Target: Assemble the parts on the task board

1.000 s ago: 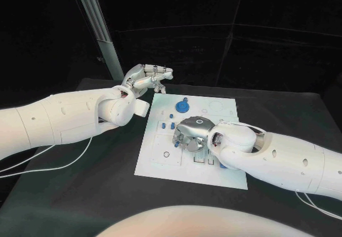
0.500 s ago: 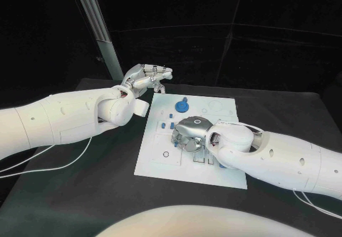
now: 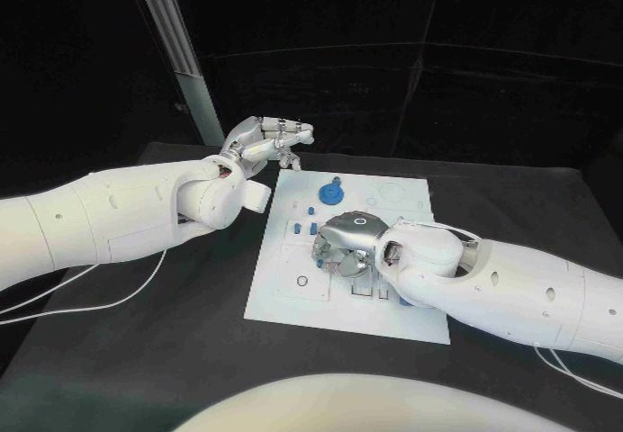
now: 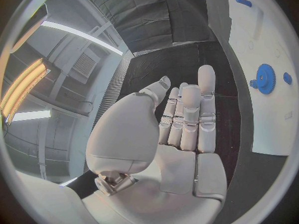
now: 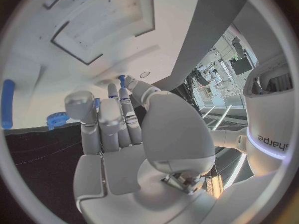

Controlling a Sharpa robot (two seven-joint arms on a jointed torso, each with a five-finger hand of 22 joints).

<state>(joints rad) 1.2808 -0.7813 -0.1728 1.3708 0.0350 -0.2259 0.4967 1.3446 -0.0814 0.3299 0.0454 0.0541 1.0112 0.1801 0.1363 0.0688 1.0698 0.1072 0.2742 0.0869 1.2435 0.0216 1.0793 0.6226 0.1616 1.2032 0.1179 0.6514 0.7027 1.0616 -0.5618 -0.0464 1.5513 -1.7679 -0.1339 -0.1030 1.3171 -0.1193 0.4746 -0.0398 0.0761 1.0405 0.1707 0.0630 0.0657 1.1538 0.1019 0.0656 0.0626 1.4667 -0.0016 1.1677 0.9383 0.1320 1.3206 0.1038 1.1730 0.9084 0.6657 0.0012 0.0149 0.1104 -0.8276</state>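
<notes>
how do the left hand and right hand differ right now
The left hand is raised beyond the board's far left corner, over the black table; the right hand is down over the board's middle. The left hand's fingers lie nearly straight, side by side, holding nothing; the right hand's fingers curl toward the board, with a small blue part at their tips, though a grip is not clear. Both are silver hands on white arms.

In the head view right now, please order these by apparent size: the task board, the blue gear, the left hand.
1. task board, clearly the largest.
2. left hand; it is raised above the table, so nearness to the camera may enlarge it.
3. blue gear, the smallest, lying on the board's far part.
</notes>
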